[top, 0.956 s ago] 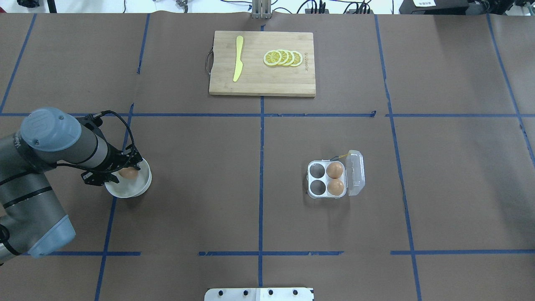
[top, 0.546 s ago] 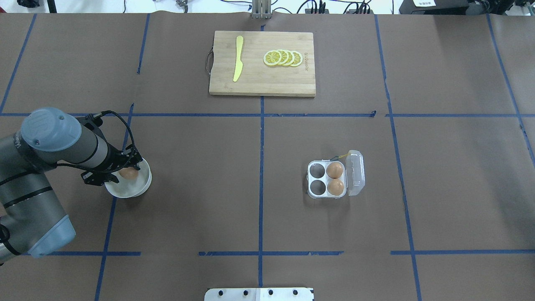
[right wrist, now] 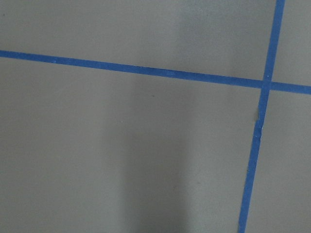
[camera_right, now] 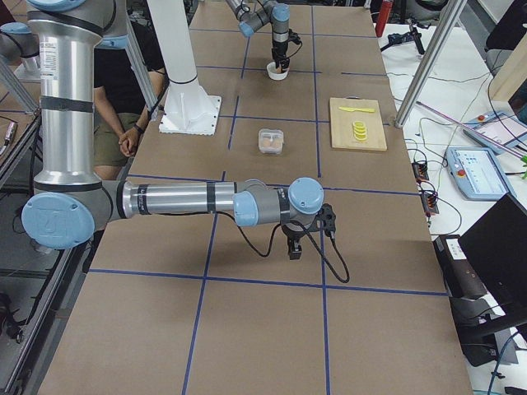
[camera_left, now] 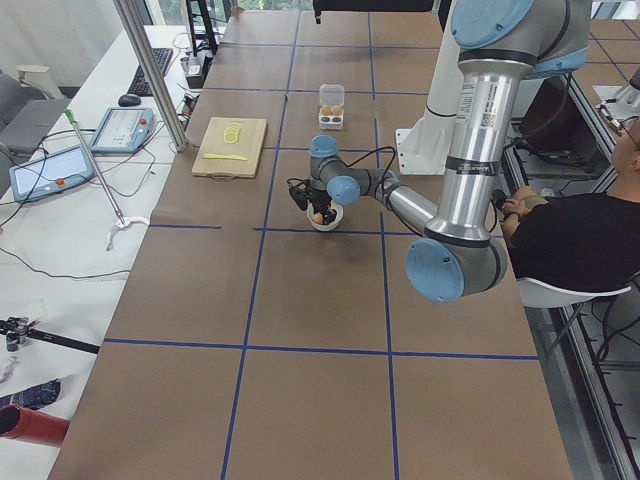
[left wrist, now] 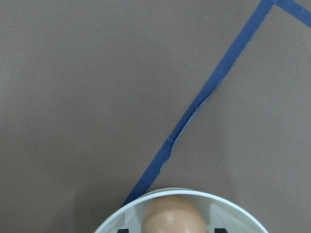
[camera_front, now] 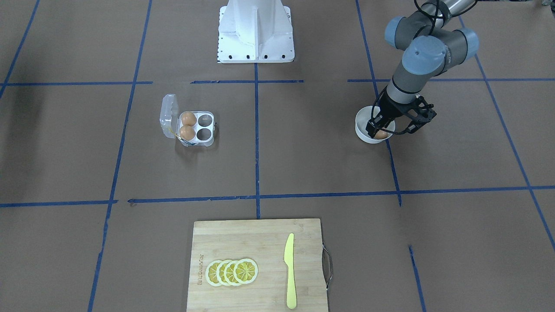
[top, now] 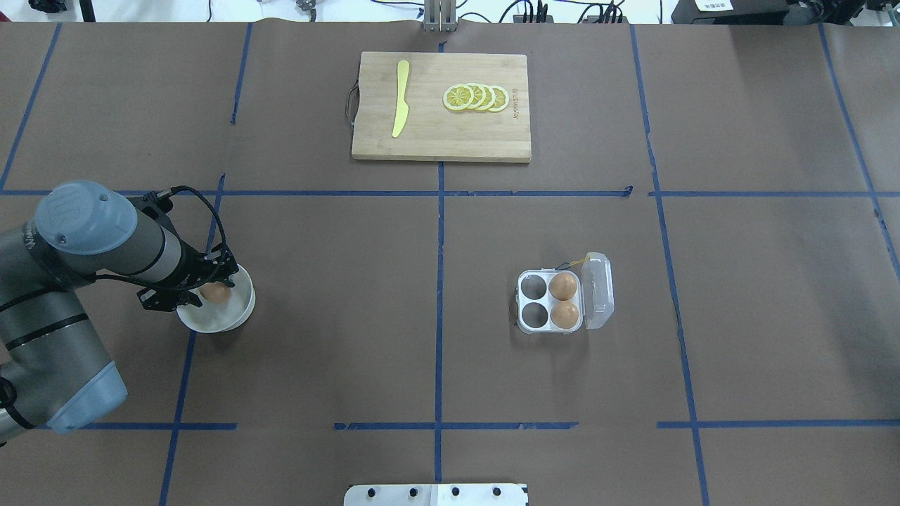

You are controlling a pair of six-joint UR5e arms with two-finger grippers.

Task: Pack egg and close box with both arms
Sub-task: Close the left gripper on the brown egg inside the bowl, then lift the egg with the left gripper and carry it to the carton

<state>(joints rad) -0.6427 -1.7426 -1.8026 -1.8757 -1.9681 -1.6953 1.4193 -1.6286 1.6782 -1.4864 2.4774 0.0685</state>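
Observation:
The egg point(top: 215, 293) is tan-brown and lies in a round white bowl point(top: 235, 318) at the left of the table. My left gripper point(top: 208, 293) reaches into the bowl, open, with a finger on each side of the egg. In the left wrist view the egg point(left wrist: 175, 217) sits between two black fingertips point(left wrist: 122, 230) with small gaps. The box point(top: 522, 302) stands right of centre with its clear lid point(top: 600, 292) open. It holds two brown eggs point(top: 563, 286) in its right cells; the left cells are empty. My right gripper point(camera_right: 294, 249) shows only in the exterior left and right views; I cannot tell whether it is open.
A wooden cutting board point(top: 436, 144) lies at the far middle with a yellow knife point(top: 401, 98) and lemon slices point(top: 477, 98) on it. The white robot base point(camera_front: 256, 30) stands at the near edge. Blue tape lines cross the brown table.

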